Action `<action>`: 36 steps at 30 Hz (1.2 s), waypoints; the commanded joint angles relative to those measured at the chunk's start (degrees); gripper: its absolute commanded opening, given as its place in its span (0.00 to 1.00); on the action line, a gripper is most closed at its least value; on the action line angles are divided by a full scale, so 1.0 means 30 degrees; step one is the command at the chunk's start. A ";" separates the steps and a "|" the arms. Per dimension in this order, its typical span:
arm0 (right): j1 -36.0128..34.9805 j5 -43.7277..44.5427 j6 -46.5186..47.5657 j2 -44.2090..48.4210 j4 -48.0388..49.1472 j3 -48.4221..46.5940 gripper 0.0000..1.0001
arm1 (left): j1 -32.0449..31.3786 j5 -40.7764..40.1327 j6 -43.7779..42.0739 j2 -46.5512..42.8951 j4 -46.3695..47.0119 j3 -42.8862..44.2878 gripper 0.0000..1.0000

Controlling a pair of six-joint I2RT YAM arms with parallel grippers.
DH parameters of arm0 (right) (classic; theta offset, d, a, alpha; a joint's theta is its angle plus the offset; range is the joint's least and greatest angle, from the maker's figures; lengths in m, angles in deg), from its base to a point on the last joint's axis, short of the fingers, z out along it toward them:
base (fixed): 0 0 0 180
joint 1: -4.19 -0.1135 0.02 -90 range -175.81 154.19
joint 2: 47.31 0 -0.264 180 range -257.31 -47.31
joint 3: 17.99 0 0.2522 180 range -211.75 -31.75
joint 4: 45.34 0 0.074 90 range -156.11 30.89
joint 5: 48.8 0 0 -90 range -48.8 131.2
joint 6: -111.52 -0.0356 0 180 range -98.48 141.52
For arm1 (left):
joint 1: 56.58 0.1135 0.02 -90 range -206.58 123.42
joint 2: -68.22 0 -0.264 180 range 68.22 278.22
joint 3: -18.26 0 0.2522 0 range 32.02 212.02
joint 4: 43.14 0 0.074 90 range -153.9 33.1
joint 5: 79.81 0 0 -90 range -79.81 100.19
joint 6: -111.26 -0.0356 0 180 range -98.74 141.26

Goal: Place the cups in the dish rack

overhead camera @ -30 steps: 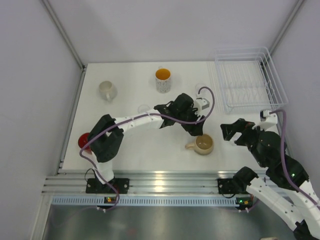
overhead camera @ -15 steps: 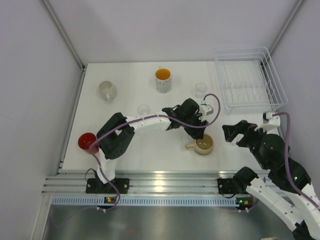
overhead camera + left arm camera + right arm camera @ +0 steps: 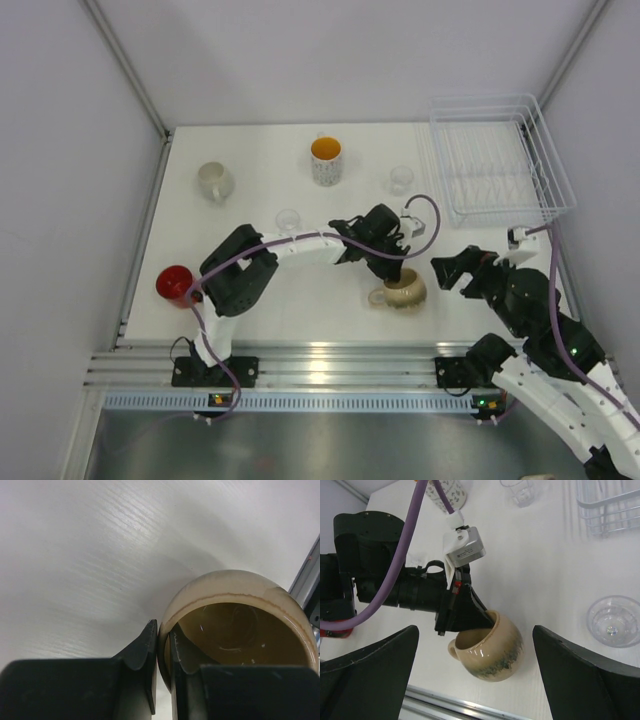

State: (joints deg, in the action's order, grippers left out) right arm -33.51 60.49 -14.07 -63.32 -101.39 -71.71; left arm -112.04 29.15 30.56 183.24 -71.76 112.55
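Note:
The beige mug (image 3: 402, 290) sits tilted near the table's front centre, its handle pointing left. My left gripper (image 3: 388, 268) is shut on its rim (image 3: 163, 645), with one finger inside the mug (image 3: 240, 620) and one outside. My right gripper (image 3: 452, 272) stands open just right of the mug (image 3: 492, 652), holding nothing. The white wire dish rack (image 3: 500, 160) is at the back right with no cup in it. On the table stand a white mug (image 3: 213, 182), a speckled mug with orange inside (image 3: 326, 160), a red cup (image 3: 175, 285) and clear glasses (image 3: 401, 180) (image 3: 288, 220).
Another clear glass (image 3: 612, 621) stands right of the beige mug, under my right arm. The left arm reaches across the table's middle. A metal rail (image 3: 320, 360) runs along the near edge, and grey walls close in the sides.
My left gripper came down to the beige mug and shut on its rim, and the mug tipped and shifted slightly left. The right gripper edged left toward the mug.

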 commanded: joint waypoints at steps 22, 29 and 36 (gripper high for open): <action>0.0142 -0.8360 0.0908 0.0062 0.6239 0.1601 0.92 | 0.4189 0.4489 1.2912 -0.8482 1.4464 -0.6626 0.00; 0.0142 -0.9504 0.0352 0.0590 0.9900 0.3240 0.65 | 0.4718 0.4667 1.7375 -0.9774 1.9392 -0.7304 0.00; 0.0142 -1.0502 -0.0146 0.0270 1.4323 0.4473 0.66 | 0.4630 0.3027 2.0218 -1.0830 2.1706 -0.8150 0.00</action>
State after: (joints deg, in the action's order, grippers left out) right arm -33.51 31.31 -13.55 -62.33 -69.26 -58.90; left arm -97.84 40.12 83.55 155.57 -20.90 88.62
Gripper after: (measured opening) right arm 0.654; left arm 0.146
